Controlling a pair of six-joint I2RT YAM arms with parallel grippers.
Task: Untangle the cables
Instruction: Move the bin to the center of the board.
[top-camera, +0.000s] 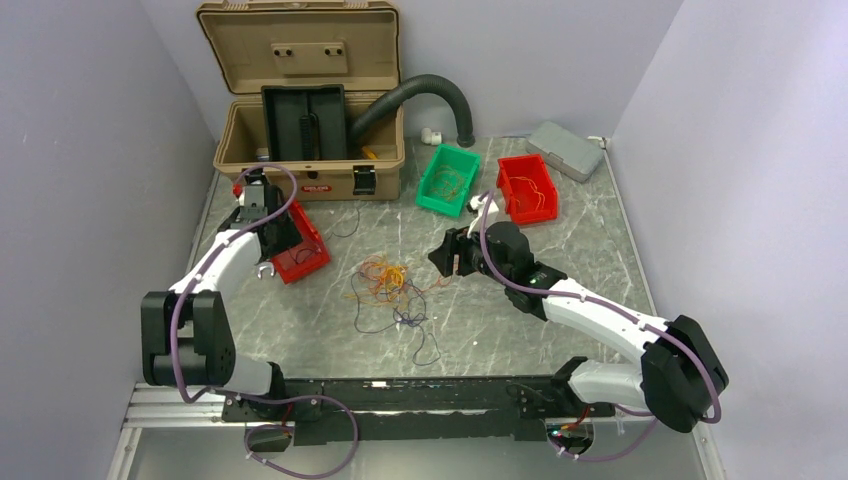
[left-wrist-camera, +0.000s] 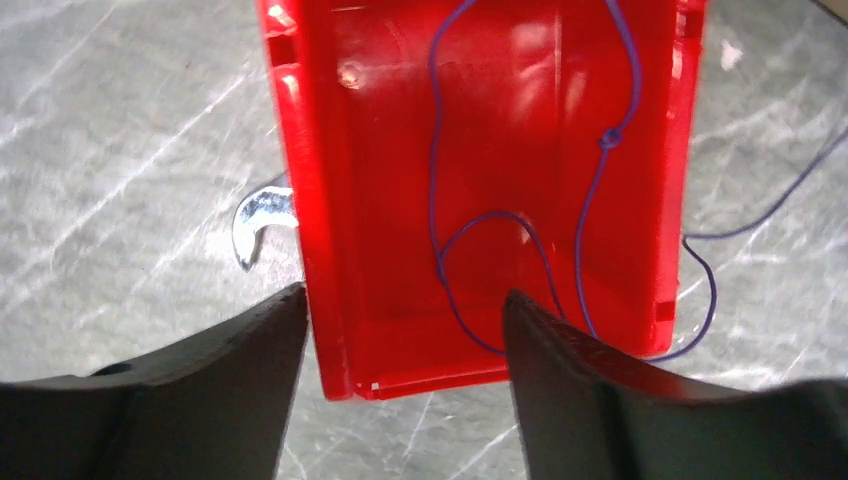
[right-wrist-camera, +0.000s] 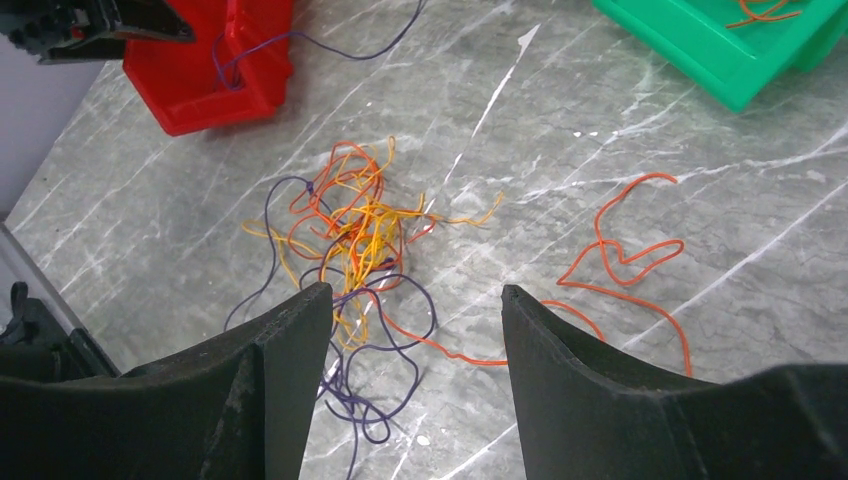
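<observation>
A tangle of thin orange, yellow and dark purple cables (top-camera: 385, 285) lies mid-table; it also shows in the right wrist view (right-wrist-camera: 350, 225). One orange-red cable (right-wrist-camera: 620, 260) lies loose to its right, apart from the knot. My right gripper (right-wrist-camera: 415, 290) is open and empty, hovering just above and to the right of the tangle (top-camera: 445, 255). My left gripper (left-wrist-camera: 405, 295) is open and empty over the near end of a red bin (left-wrist-camera: 300, 150). A purple cable (left-wrist-camera: 590, 200) lies in that bin and trails over its rim onto the table.
The left red bin (top-camera: 300, 255) has a metal wrench (left-wrist-camera: 255, 215) beside it. A green bin (top-camera: 447, 180) and a second red bin (top-camera: 527, 188), both holding wires, stand at the back. Behind are a tan toolbox (top-camera: 310, 110), a black hose (top-camera: 430, 90) and a grey box (top-camera: 565, 150).
</observation>
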